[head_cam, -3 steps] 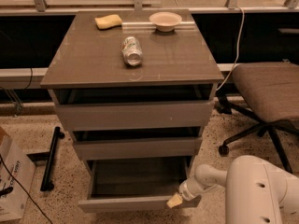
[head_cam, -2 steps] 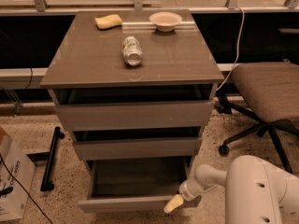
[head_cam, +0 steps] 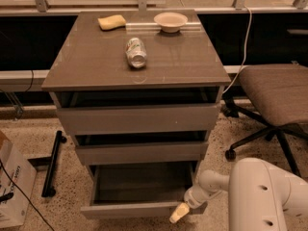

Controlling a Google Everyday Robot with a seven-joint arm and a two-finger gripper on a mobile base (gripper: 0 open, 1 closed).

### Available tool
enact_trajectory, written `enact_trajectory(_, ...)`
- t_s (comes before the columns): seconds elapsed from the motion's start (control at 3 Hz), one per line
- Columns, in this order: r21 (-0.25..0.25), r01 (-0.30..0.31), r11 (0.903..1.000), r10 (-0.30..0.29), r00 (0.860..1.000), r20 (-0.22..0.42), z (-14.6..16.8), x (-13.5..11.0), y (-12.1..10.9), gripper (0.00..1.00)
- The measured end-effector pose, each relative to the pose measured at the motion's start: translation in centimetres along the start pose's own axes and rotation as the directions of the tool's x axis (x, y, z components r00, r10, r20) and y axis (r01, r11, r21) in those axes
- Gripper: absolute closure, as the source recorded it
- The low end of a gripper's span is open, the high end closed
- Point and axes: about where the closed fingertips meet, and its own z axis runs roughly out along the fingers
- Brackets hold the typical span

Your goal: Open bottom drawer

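The bottom drawer [head_cam: 130,210] of the grey-brown cabinet stands pulled out, its plain grey shallow box [head_cam: 144,182] showing empty. The mid-sized drawer front [head_cam: 139,153] and the tallest drawer front [head_cam: 137,120] above it are pushed in, each with a dark gap above. My gripper [head_cam: 179,212] is at the drawer's front right corner, its pale tip just below and in front of the drawer front. The white arm [head_cam: 262,196] reaches in from the lower right.
On the cabinet top [head_cam: 96,66] lie a can [head_cam: 136,52] on its side, a yellow sponge [head_cam: 111,22] and a white bowl [head_cam: 170,21]. An office chair [head_cam: 274,97] stands at the right. A cardboard box [head_cam: 12,186] and a black bar [head_cam: 52,165] lie on the floor at the left.
The gripper has stayed at about the same height at the drawer's right front corner. The drawer stays pulled out the same amount.
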Motion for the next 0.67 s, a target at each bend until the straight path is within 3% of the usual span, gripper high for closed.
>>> enact_trajectory(0.33, -0.02, 0.086, 0.996, -0.088, 0.991, -0.097, 0.0, 1.7, 1.4, 0.0)
enact_trajectory(0.67, -0.085, 0.184, 0.9793, -0.195, 0.968, -0.156, -0.4, 3.2, 3.4, 0.15)
